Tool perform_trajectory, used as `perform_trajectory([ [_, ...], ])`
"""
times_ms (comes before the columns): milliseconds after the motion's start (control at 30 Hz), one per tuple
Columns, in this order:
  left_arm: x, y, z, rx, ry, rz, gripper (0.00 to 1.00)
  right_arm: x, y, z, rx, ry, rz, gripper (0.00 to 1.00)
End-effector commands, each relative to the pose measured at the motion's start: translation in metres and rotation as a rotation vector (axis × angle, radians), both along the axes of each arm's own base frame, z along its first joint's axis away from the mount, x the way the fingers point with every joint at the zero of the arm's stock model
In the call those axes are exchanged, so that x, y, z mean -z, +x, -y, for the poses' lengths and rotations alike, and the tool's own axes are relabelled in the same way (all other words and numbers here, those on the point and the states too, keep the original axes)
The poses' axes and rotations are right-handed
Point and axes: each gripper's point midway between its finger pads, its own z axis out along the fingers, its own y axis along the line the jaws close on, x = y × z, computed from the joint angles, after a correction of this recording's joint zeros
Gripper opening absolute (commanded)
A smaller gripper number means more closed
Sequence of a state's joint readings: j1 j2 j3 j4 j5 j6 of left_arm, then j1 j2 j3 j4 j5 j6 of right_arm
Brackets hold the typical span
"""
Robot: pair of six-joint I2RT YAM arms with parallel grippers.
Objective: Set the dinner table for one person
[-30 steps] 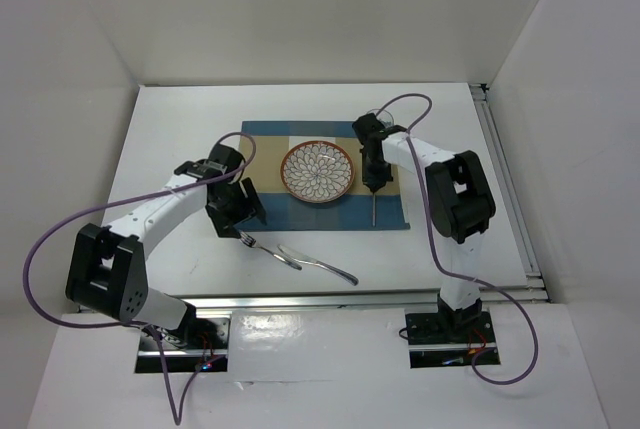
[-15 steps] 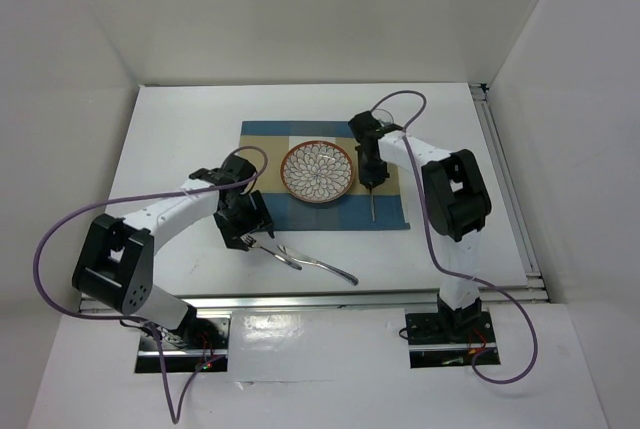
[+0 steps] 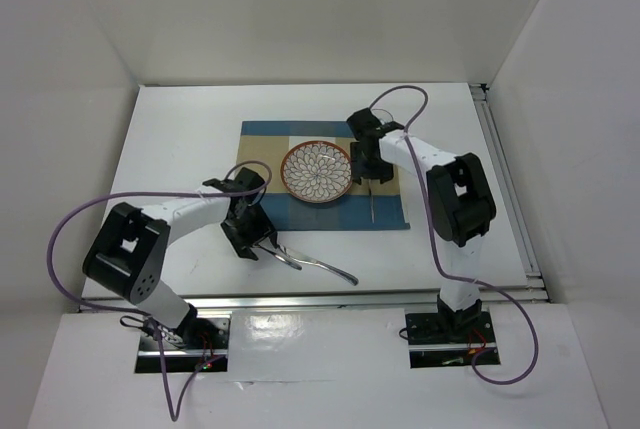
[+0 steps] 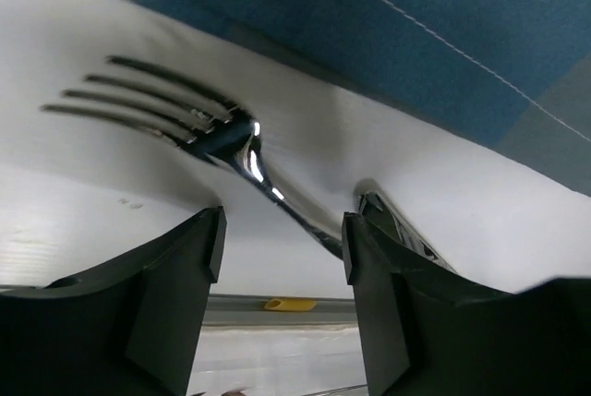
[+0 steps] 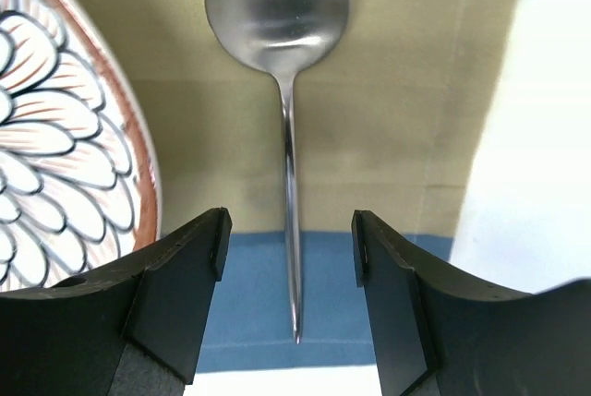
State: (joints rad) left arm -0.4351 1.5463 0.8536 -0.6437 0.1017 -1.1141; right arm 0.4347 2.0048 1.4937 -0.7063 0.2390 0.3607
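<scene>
On the white dinner table (image 3: pixel 180 139) lies a blue-and-tan placemat (image 3: pixel 262 139) with a flower-patterned plate (image 3: pixel 316 171) on it. A spoon (image 5: pixel 282 8) rests on the mat just right of the plate (image 5: pixel 55 138), bowl away from me. My right gripper (image 5: pixel 288 248) hovers open over its handle without touching it. A silver fork (image 4: pixel 148 101) lies on the bare table in front of the mat. My left gripper (image 4: pixel 282 248) is low over it and open, and the fork's handle runs between the fingers close to the right one. In the top view the left gripper (image 3: pixel 255 234) hides the tines.
A second piece of silver cutlery (image 3: pixel 335 271) lies beside the fork's handle, near the table's front rail (image 3: pixel 350 299). Another rail (image 3: pixel 505 179) runs down the right side. A small yellow piece (image 4: pixel 291 304) sits in the front rail.
My right gripper has opened and let go of the spoon, which now lies on the mat. The left arm has swung down over the fork, and its jaws have narrowed a little.
</scene>
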Motion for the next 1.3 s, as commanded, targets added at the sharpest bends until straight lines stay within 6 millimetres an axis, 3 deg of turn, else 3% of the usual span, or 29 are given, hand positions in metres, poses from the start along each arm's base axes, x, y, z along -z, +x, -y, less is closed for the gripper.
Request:
perform_trajectory([
  [0, 0.003, 0.006, 0.011, -0.052, -0.005, -0.023, 0.69, -0.038, -0.003, 0.0, 0.008, 0.003, 0.064, 0.67],
  [233, 0.011, 0.009, 0.007, -0.087, 0.038, -0.02, 0.6, -0.06, -0.016, 0.006, 0.006, -0.001, 0.095, 0.67],
  [367, 0.013, 0.007, 0.006, -0.106, 0.041, -0.031, 0.47, -0.061, -0.023, 0.011, 0.01, -0.014, 0.092, 0.67],
  [467, 0.016, -0.006, 0.0, -0.105, 0.067, -0.078, 0.36, -0.061, -0.024, 0.014, 0.014, -0.028, 0.088, 0.67],
  [567, 0.006, -0.005, -0.003, -0.109, 0.073, -0.047, 0.36, -0.063, -0.024, 0.016, 0.017, -0.036, 0.09, 0.67],
  [667, -0.007, -0.005, -0.01, -0.115, 0.086, -0.003, 0.27, -0.063, -0.024, 0.016, 0.017, -0.036, 0.09, 0.67],
  [767, -0.021, -0.006, -0.012, -0.117, 0.085, 0.02, 0.15, -0.06, -0.024, 0.016, 0.017, -0.04, 0.082, 0.67],
  [800, -0.025, -0.001, -0.013, -0.12, 0.086, 0.045, 0.03, -0.06, -0.024, 0.016, 0.017, -0.04, 0.082, 0.67],
  [833, -0.027, -0.007, -0.016, -0.108, 0.096, 0.032, 0.0, -0.06, -0.024, 0.016, 0.017, -0.04, 0.082, 0.67],
  [1100, -0.048, -0.005, -0.026, -0.043, 0.143, 0.074, 0.0, -0.065, -0.024, 0.011, 0.016, -0.035, 0.084, 0.67],
  [1267, -0.066, 0.017, -0.032, 0.031, 0.199, 0.161, 0.0, -0.069, -0.025, 0.01, 0.013, -0.022, 0.09, 0.67],
])
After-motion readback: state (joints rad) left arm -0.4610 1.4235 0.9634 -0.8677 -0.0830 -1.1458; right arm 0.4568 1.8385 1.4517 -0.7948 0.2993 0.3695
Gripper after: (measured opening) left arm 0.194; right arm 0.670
